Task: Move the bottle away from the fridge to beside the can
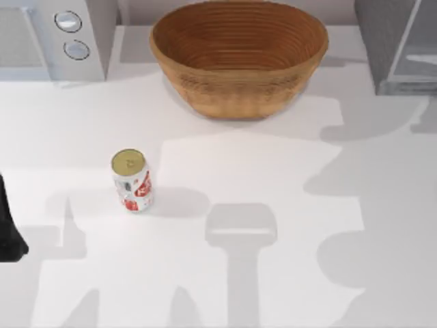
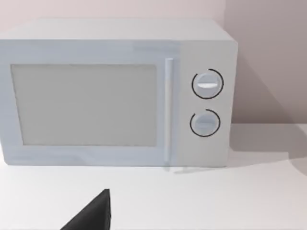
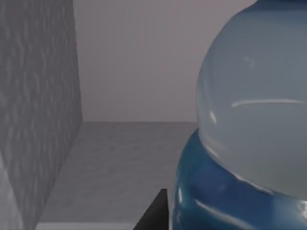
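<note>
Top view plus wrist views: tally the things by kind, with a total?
Appliances: 2, the white microwave and the grey fridge
Baskets: 1, the woven basket
Cans: 1, the can
Bottles: 1, the bottle, close up in the right wrist view
Total: 5
</note>
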